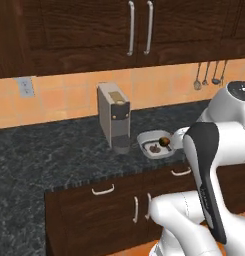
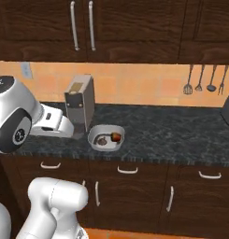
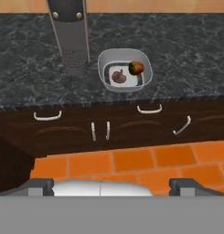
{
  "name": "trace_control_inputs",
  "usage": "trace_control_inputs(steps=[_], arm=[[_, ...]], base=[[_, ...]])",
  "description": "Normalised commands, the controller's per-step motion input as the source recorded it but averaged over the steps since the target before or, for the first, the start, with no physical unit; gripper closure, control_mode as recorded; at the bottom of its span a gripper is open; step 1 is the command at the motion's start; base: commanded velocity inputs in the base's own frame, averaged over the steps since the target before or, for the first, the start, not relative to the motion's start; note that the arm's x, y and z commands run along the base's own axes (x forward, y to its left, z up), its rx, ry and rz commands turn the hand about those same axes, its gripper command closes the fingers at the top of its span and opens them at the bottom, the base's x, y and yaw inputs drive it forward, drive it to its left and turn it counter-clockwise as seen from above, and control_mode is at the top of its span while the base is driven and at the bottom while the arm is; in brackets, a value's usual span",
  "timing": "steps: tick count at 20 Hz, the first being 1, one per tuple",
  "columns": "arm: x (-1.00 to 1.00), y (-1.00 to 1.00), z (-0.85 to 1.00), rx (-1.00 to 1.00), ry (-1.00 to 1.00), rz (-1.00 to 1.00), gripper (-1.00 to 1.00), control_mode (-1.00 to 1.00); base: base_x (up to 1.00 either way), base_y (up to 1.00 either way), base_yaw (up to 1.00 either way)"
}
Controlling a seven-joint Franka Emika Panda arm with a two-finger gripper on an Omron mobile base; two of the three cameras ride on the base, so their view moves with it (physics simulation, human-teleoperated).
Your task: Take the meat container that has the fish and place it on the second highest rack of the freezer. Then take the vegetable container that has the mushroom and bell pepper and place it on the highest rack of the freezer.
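Observation:
The vegetable container point(image 1: 146, 135) point(image 2: 95, 133) point(image 3: 104, 59) is a rounded-square white-grey tub on the dark stone counter, near its front edge. Inside lie the brown mushroom point(image 1: 155, 148) point(image 2: 102, 141) point(image 3: 119, 77) and the red bell pepper point(image 1: 165, 141) point(image 2: 116, 137) point(image 3: 136, 68). In the hand view my gripper point(image 3: 115, 186) is open, its dark fingertips point(image 3: 40, 185) far apart with nothing between them. It hangs back from the counter over the floor, well short of the container. The meat container, the fish and the freezer are out of view.
A grey coffee machine point(image 1: 114, 117) point(image 2: 80, 105) point(image 3: 70, 32) stands just left of the container. Dark cabinets point(image 3: 109, 130) with white handles sit below the counter, over an orange tiled floor point(image 3: 131, 160). Utensils point(image 2: 204, 79) hang on the wall to the right.

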Motion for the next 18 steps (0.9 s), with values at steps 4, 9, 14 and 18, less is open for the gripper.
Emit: trace_control_inputs(steps=[4, 9, 14, 18], arm=[[0.0, 0.0, 0.0, 0.0, 0.0, 0.0, -1.0, 1.0], [0.0, 0.0, 0.0, 0.0, 0.0, 0.0, -1.0, 1.0], [0.0, 0.0, 0.0, 0.0, 0.0, 0.0, -1.0, 1.0], [0.02, -0.02, -0.02, 0.0, 0.0, -0.01, -1.0, -1.0]], base=[[0.62, 0.26, -0.23], [0.32, 0.33, 0.06], [0.02, 0.09, 0.07], [0.0, 0.02, 0.03]])
